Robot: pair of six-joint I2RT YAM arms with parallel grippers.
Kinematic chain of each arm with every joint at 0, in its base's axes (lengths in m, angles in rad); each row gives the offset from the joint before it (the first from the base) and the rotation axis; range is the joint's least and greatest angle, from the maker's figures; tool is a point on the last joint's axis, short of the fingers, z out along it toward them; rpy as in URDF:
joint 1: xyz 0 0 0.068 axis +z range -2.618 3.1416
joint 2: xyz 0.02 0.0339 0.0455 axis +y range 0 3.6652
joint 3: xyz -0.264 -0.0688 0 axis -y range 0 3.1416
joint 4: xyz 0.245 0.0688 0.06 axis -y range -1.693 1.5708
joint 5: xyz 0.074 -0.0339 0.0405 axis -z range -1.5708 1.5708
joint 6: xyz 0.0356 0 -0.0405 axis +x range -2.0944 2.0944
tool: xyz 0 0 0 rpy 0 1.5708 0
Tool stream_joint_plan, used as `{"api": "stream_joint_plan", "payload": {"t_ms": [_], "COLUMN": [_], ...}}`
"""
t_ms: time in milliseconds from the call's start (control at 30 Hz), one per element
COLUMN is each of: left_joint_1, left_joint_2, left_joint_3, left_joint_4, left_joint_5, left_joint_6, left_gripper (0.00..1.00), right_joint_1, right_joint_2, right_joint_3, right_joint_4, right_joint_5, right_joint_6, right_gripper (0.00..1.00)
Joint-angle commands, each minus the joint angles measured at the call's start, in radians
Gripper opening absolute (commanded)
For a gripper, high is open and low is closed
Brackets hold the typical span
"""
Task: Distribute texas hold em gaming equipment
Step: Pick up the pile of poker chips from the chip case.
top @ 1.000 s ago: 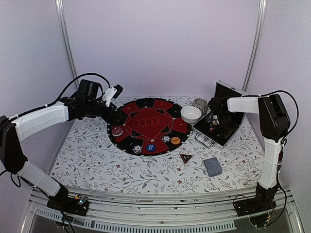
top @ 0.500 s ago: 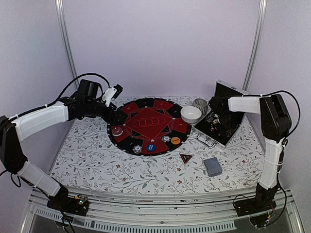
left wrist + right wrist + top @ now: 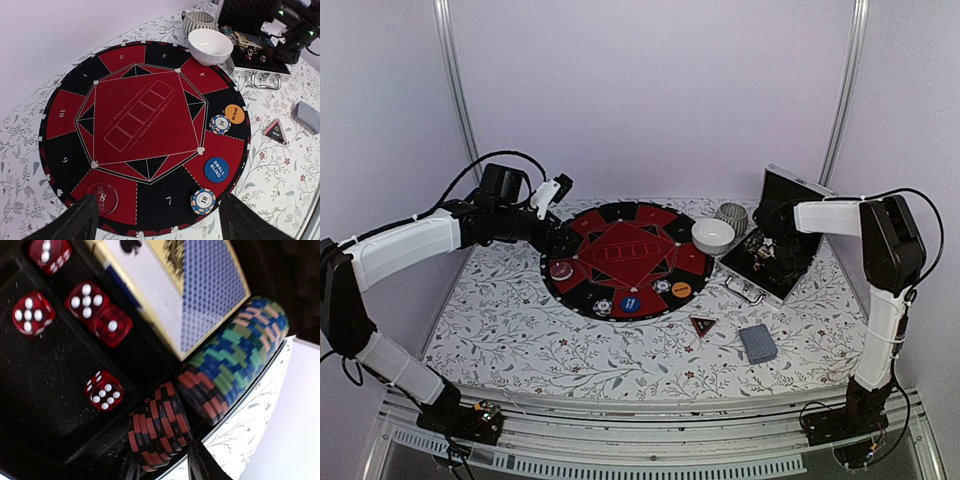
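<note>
The right tool (image 3: 162,467) reaches into the open case (image 3: 788,192) at 3 o'clock of the round mat (image 3: 145,115) and pinches a stack of red-and-black chips (image 3: 157,432) (red dice (image 3: 105,325) lie just beside it). The left tool (image 3: 157,200) hangs spread wide over the mat's 9 o'clock edge, holding nothing. Two striped chips (image 3: 203,201), a blue disc (image 3: 216,170) and an orange disc (image 3: 234,114) sit along the rim from 6 to 4 o'clock, with the triangular marker (image 3: 275,131) and the cards (image 3: 307,115) on the worktop (image 3: 520,330) beyond.
</note>
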Motion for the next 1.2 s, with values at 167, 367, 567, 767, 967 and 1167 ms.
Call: {"api": "stream_joint_plan", "payload": {"t_ms": [167, 367, 567, 767, 967, 1167], "left_joint_1": [0.013, 0.013, 0.014, 0.014, 0.015, 0.015], "left_joint_2": [0.004, 0.004, 0.002, 0.001, -0.002, 0.003], "left_joint_3": [0.005, 0.004, 0.004, 0.003, 0.002, 0.0], "left_joint_4": [0.006, 0.006, 0.004, 0.004, 0.005, 0.005], "left_joint_5": [0.037, 0.039, 0.036, 0.037, 0.037, 0.041], "left_joint_6": [-0.004, -0.005, -0.003, -0.003, -0.001, -0.001], "left_gripper": [0.86, 0.86, 0.86, 0.86, 0.86, 0.86], "right_joint_1": [-0.002, -0.016, -0.049, -0.066, -0.065, -0.066], "right_joint_2": [-0.002, 0.006, 0.007, -0.021, -0.076, -0.067], "right_joint_3": [-0.022, 0.001, 0.018, 0.011, -0.024, -0.025], "right_joint_4": [0.008, 0.073, 0.108, 0.157, 0.222, 0.189], "right_joint_5": [0.013, -0.006, -0.043, -0.137, -0.248, -0.213], "right_joint_6": [0.003, -0.085, -0.14, -0.156, -0.203, -0.182], "right_gripper": [0.35, 0.38, 0.39, 0.42, 0.41, 0.38]}}
